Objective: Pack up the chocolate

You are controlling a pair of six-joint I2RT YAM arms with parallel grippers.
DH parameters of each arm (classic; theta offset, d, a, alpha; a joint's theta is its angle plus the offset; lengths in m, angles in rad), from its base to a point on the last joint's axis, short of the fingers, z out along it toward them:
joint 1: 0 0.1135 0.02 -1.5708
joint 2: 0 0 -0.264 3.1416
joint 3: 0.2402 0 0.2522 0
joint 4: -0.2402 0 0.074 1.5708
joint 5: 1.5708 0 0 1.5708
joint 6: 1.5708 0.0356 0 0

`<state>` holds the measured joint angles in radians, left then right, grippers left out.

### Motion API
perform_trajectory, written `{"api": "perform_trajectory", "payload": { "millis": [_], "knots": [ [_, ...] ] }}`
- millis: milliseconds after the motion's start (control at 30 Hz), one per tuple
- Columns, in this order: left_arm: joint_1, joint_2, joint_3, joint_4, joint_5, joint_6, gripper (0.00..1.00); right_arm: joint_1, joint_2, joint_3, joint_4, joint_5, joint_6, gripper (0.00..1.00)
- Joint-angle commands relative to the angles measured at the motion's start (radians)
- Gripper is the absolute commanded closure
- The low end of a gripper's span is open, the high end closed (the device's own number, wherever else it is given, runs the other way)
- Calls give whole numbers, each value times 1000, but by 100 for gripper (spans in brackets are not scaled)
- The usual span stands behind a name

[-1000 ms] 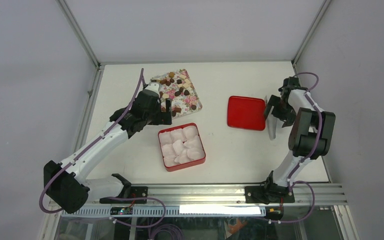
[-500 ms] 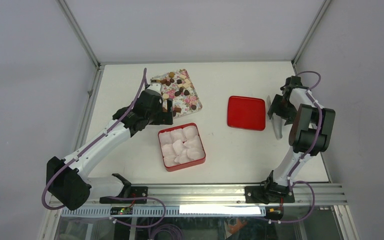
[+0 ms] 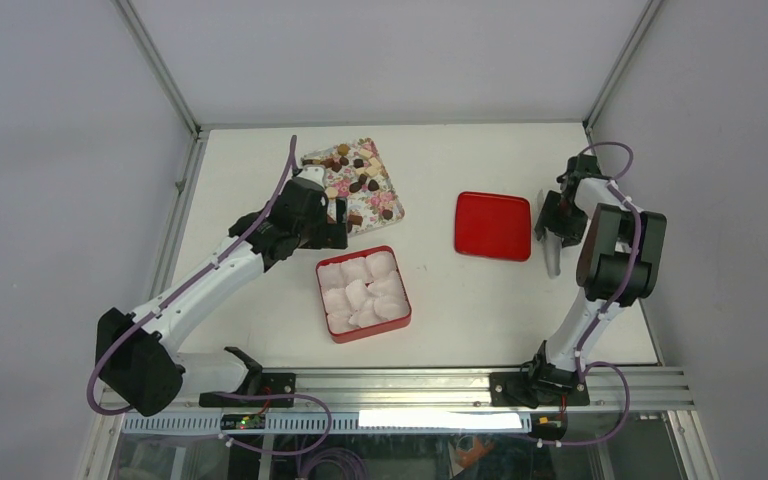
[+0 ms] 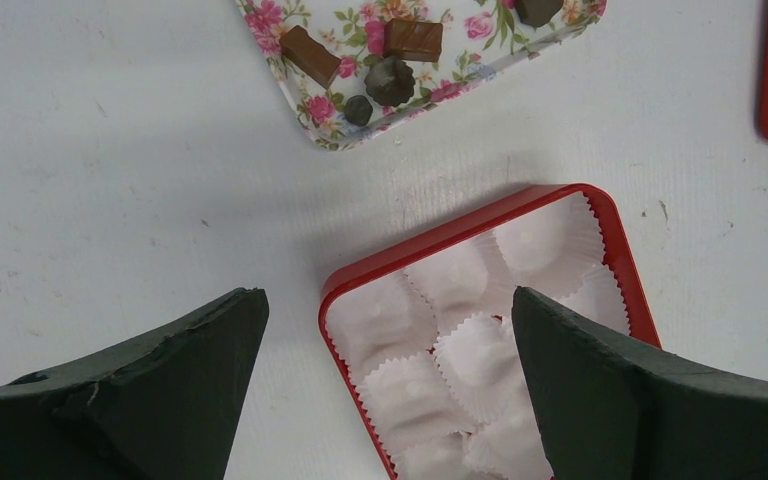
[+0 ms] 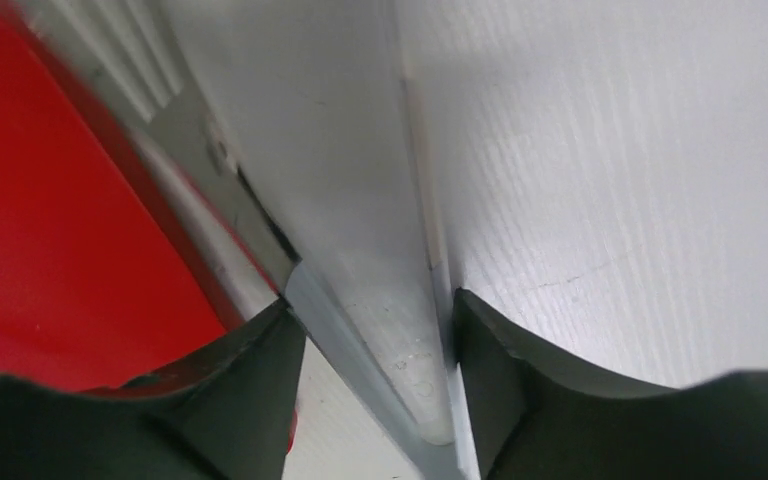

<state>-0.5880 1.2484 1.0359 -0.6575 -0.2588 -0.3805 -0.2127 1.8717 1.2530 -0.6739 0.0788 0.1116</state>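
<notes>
Chocolate (image 4: pixel 390 78) is what we need to reach, and it is our left gripper (image 4: pixel 388 300) that faces it. Its two dark fingers are spread wide with nothing between them. In the left wrist view they frame the near part of the scene. Directly below and between them sits the red box (image 4: pixel 625 265), filled with white paper cups (image 4: pixel 470 350) that all look empty. Past the box's far edge there is a strip of bare table (image 4: pixel 110 150), then the near corner of the flowered tray (image 4: pixel 355 28).

The pieces closest to us cluster at that corner: a small round dark one, a lumpy dark one, and two brown bars. The bar on the left lies slanted across the line of our fingers. From the top view, more pieces are scattered toward the far end of the tray. We judge the next reach to be forward and away from the box, with the round pieces the easier pinch.

Our right gripper (image 5: pixel 370 303) is well apart on the right side of the table, beside the red lid (image 5: pixel 60 250). Its fingers straddle a grey tool (image 5: pixel 360 200), and we cannot tell whether they press it. The left arm is clearly the nearer one.
</notes>
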Motion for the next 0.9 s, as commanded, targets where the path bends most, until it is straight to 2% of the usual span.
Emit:
{"api": "perform_trajectory", "payload": {
  "millis": [0,100,200,300,333,433,533,633,867],
  "knots": [
    [1,8,48,48,15,12,1,31,-16,27,19,-8,2,46],
    [1,21,53,51,3,20,1,43,-19,42,-16,-18,31,69],
    [1,39,59,53,-16,32,1,47,-23,39,-31,-24,72,69],
    [1,54,58,65,-25,44,1,51,-29,29,-42,-14,95,64],
    [1,61,59,67,-27,49,1,52,-34,22,-41,-10,98,59],
    [1,77,62,79,-28,60,1,53,-58,-7,-24,-12,98,38],
    [1,72,52,109,-20,84,1,58,-104,-36,9,-14,97,24],
    [1,33,1,193,-25,114,1,64,-144,-58,29,29,101,20],
    [1,-32,-78,301,-20,180,1,81,-163,-98,67,15,74,21]
  ]
}}
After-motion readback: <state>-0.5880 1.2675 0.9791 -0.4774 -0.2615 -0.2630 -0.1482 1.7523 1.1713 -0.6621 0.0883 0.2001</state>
